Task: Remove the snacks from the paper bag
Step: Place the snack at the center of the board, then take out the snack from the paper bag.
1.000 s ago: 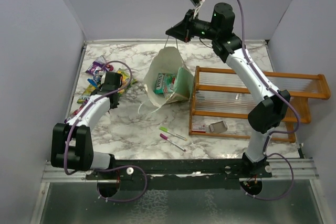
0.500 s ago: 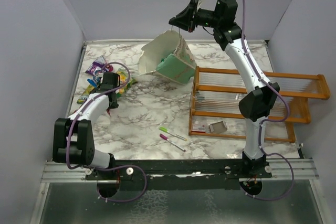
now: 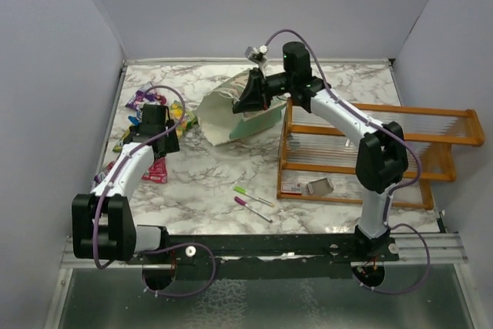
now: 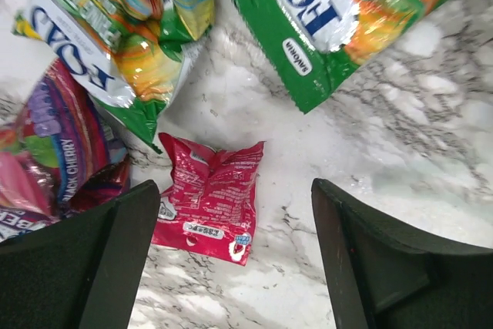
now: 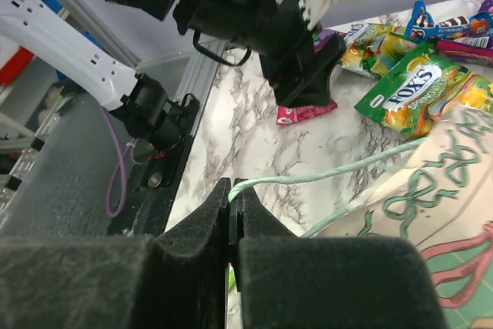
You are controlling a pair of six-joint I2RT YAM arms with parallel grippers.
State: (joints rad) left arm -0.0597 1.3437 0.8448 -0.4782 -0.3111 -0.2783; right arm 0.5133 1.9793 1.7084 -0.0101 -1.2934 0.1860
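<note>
Robotics lab test cell, plain lilac panel walls (image 3: pixel 192 5) enclosing a marble-pattern table (image 3: pixel 208 182), left arm (image 3: pixel 127 171) and right arm (image 3: pixel 339 113) with purple cables bolted to a black rail (image 3: pixel 262 244)

Snacks (image 3: pixel 142 99) crowd the table's (image 3: pixel 208 175) far-left corner; paper bag (image 3: pixel 219 113) right of them; rack (image 3: pixel 462 127) by the right edge; pens (image 3: pixel 253 196) before the bag.

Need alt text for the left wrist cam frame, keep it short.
The left gripper's open fingers straddle a small pink snack packet lying flat on the marble table. Beyond it lie a green Fox's packet and a second green packet, with a purple black-cherry packet at the left edge.
</note>
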